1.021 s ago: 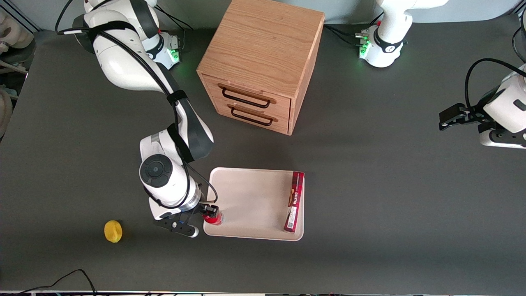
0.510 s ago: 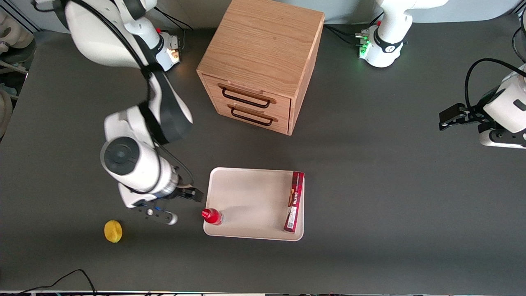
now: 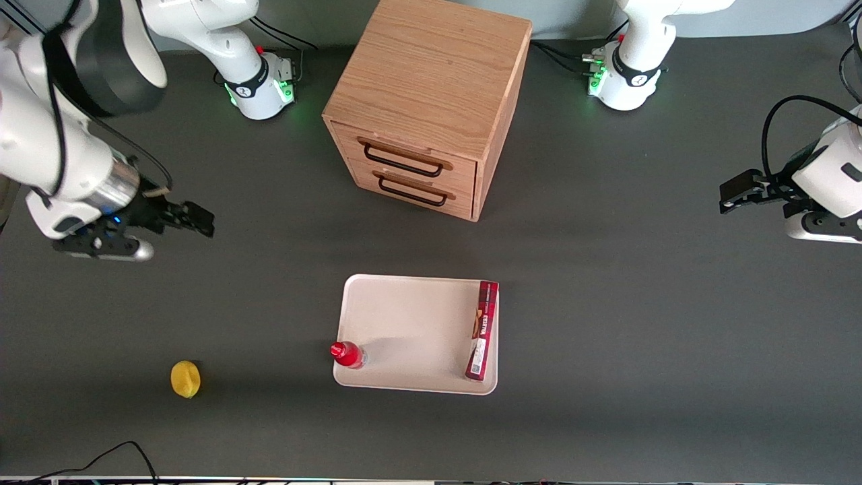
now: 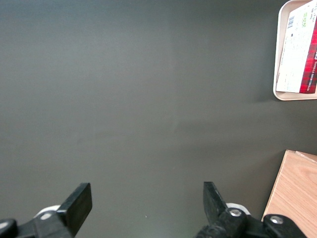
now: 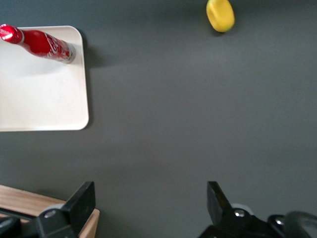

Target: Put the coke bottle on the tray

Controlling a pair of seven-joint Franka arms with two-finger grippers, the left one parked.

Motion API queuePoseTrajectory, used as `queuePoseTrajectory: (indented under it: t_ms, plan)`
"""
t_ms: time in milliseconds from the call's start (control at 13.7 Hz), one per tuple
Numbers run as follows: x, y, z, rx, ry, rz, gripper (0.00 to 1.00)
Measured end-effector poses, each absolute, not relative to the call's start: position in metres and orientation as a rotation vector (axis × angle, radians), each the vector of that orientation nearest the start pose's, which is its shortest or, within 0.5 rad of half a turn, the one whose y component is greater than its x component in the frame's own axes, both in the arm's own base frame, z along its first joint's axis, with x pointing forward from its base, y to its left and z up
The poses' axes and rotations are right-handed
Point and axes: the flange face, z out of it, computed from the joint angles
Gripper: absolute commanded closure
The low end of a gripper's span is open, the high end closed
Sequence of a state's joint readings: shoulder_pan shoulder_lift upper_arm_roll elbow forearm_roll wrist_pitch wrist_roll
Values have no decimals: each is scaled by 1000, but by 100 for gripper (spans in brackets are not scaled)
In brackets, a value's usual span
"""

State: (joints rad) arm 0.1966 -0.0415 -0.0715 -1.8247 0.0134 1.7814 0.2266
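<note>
The coke bottle (image 3: 347,354) is small and red with a red cap. It stands upright on the cream-white tray (image 3: 404,330), at the tray's corner nearest the front camera on the working arm's side. It also shows in the right wrist view (image 5: 42,43) on the tray (image 5: 39,99). My gripper (image 3: 199,221) is open and empty. It hangs high above the bare table, far from the tray toward the working arm's end. In the wrist view its fingers (image 5: 85,199) stand wide apart over dark table.
A long dark-red box (image 3: 482,330) lies along the tray's edge toward the parked arm. A wooden drawer cabinet (image 3: 424,101) stands farther from the front camera than the tray. A yellow lemon (image 3: 185,378) lies on the table toward the working arm's end.
My gripper let go of the bottle at the tray's corner, then rose and drew far away toward the working arm's end. The bottle stays standing on the tray.
</note>
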Motion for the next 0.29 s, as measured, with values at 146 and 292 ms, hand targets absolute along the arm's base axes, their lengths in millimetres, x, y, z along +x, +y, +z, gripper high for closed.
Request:
queuePoseTrajectory:
  t_ms: [146,292]
  plan:
    - [523,45,561,-3114,159,-15,0]
    - [519,40,564,-3117,157,-20,0]
